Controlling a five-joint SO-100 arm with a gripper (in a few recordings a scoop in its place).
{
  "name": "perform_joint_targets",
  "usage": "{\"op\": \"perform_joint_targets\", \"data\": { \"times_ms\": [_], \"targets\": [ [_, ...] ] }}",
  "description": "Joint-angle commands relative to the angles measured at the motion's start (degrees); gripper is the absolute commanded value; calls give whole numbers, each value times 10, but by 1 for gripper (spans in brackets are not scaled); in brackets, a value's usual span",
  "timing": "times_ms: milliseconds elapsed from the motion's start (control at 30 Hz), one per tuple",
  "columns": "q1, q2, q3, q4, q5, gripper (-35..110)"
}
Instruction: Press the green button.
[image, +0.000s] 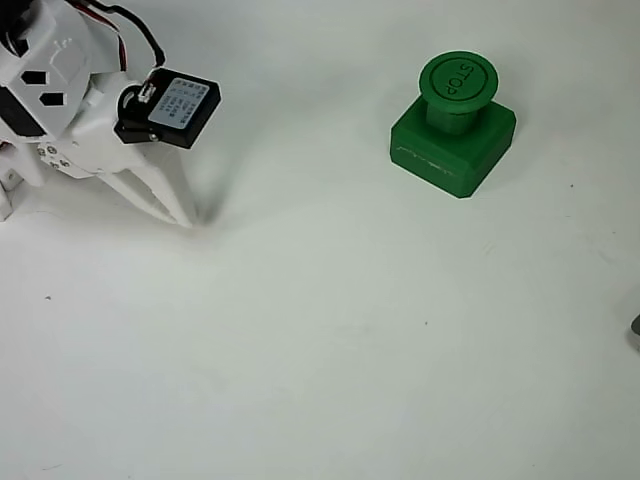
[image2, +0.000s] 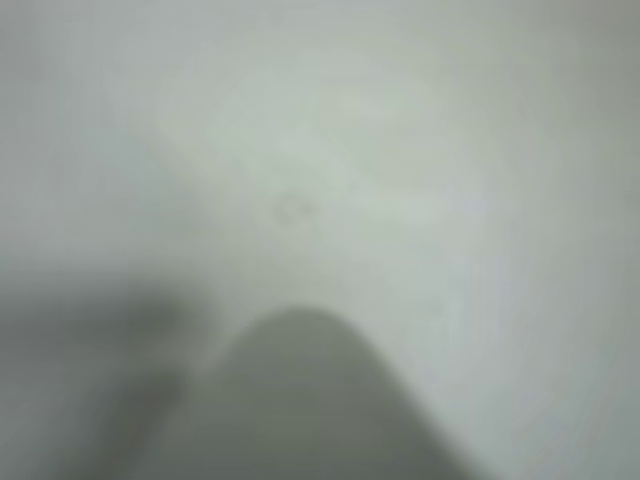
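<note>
In the overhead view the green button (image: 457, 79), a round dark-green cap marked "STOP", stands on its square green base (image: 445, 150) at the upper right of the white table. My white gripper (image: 185, 216) is far to its left, near the upper left corner. Its two fingers meet at their tips just above the table, shut with nothing between them. The wrist view is blurred: a grey finger (image2: 305, 400) rises from the bottom edge against the pale table.
A wide stretch of white table (image: 320, 330) lies between the gripper and the button. A small dark object (image: 636, 330) pokes in at the right edge. A black servo with a label (image: 178, 108) sits on the arm.
</note>
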Motion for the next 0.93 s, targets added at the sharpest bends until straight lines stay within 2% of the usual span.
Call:
{"op": "perform_joint_targets", "data": {
  "times_ms": [0, 67, 900],
  "targets": [
    [-11, 2, -6, 11, -34, 0],
    [-11, 2, -6, 14, -61, 0],
    [-11, 2, -6, 14, -61, 0]
  ]
}}
